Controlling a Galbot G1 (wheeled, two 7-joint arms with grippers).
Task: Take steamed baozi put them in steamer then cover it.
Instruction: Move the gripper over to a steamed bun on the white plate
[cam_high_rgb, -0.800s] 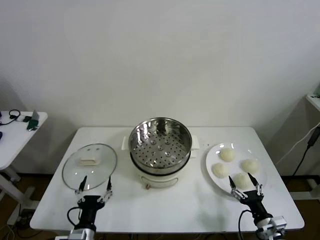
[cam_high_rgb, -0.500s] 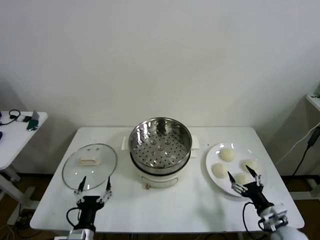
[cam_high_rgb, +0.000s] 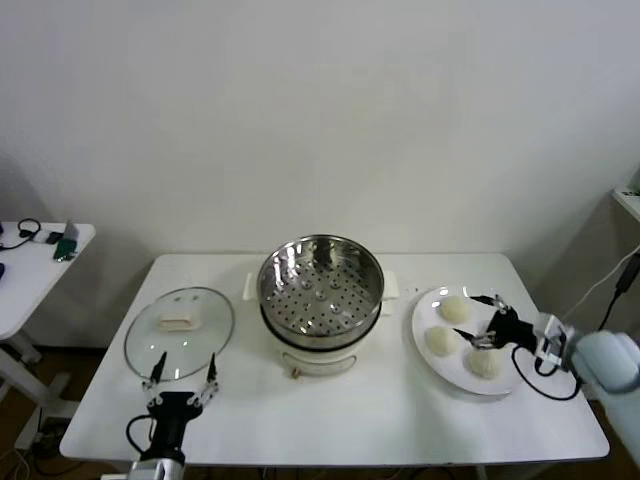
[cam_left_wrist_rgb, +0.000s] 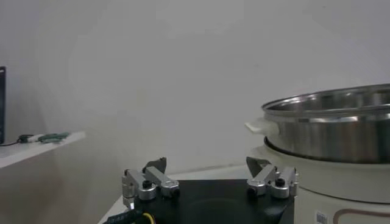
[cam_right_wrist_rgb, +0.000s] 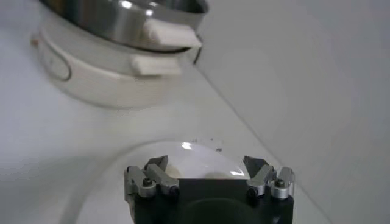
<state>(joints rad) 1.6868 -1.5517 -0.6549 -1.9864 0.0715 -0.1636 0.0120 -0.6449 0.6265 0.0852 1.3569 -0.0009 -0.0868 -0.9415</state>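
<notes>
The steel steamer (cam_high_rgb: 320, 288) stands uncovered on its cream pot base at the table's middle. Its glass cover (cam_high_rgb: 179, 321) lies flat to the left. Three steamed baozi (cam_high_rgb: 455, 309) (cam_high_rgb: 440, 341) (cam_high_rgb: 484, 363) show on the white plate (cam_high_rgb: 422, 322) at the right. My right gripper (cam_high_rgb: 470, 318) reaches in from the right, low over the plate, open. In the right wrist view a baozi (cam_right_wrist_rgb: 195, 157) lies between its spread fingers (cam_right_wrist_rgb: 206, 162). My left gripper (cam_high_rgb: 184, 372) waits open at the front edge, just in front of the cover. It (cam_left_wrist_rgb: 207, 163) holds nothing.
The steamer (cam_left_wrist_rgb: 329, 125) rises close beside my left gripper. A small side table (cam_high_rgb: 40, 255) with cables stands off to the left. A white wall backs the table (cam_high_rgb: 380, 410). The pot's side handle (cam_right_wrist_rgb: 170, 36) faces the plate.
My right gripper has left the table's front edge, swung out to the right and come in sideways over the plate, hiding one bun. The left gripper has barely moved.
</notes>
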